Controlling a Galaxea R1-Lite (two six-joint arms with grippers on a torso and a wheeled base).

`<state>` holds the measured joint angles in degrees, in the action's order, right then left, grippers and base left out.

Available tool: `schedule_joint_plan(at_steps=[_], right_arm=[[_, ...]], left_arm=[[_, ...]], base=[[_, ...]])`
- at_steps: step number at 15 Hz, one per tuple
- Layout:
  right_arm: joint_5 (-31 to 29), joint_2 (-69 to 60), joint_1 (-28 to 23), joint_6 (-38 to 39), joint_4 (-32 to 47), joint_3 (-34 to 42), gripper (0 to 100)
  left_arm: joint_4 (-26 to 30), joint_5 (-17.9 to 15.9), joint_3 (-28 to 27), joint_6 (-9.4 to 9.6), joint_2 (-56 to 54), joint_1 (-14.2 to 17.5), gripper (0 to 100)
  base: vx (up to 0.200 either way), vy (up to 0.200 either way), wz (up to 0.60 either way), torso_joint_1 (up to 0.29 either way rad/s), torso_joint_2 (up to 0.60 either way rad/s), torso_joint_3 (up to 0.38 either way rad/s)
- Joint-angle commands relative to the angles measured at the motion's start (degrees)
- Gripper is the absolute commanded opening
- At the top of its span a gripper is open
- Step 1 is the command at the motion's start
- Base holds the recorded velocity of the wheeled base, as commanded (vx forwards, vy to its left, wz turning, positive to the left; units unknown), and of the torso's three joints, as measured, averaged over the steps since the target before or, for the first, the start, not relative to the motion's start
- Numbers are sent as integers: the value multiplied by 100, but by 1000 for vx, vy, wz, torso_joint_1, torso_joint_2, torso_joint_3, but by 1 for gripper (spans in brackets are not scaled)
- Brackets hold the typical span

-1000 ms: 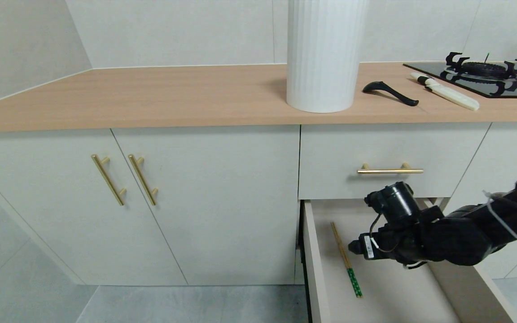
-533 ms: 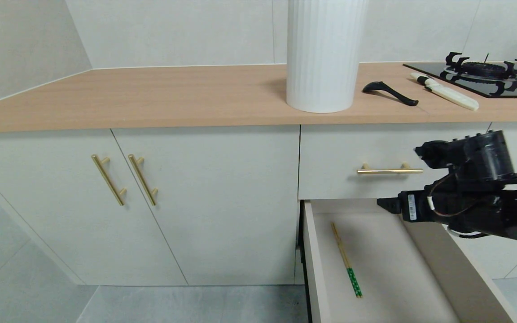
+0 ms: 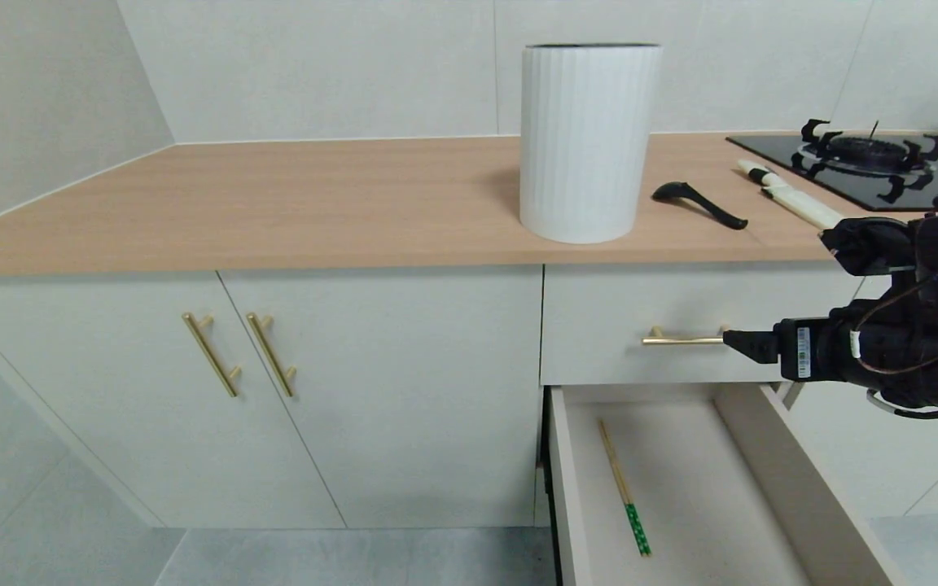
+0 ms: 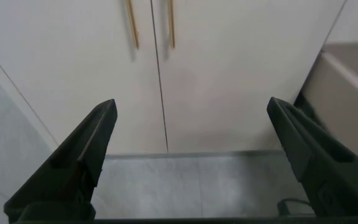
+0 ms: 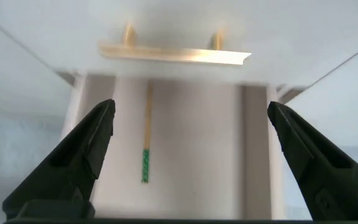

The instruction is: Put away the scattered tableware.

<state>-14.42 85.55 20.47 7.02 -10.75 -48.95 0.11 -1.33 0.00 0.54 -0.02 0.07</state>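
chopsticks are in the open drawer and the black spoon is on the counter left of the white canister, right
Not quite. The head view shows the black spoon on the counter to the right of the white canister, between it and the knife. The chopsticks are indeed in the open drawer.
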Motion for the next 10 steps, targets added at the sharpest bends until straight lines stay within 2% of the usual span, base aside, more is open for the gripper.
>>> schedule_joint_plan(at_steps=[1, 10], right_arm=[[1, -30, -17, -8, 3, 8, 100], [27, -4, -17, -8, 3, 17, 100]], left_arm=[[-11, 1, 0, -1, 2, 1, 100], [-2, 1, 0, -1, 2, 1, 100]], base=[[0, 0, 0, 149, -525, -276], [0, 0, 0, 188, -484, -287]])
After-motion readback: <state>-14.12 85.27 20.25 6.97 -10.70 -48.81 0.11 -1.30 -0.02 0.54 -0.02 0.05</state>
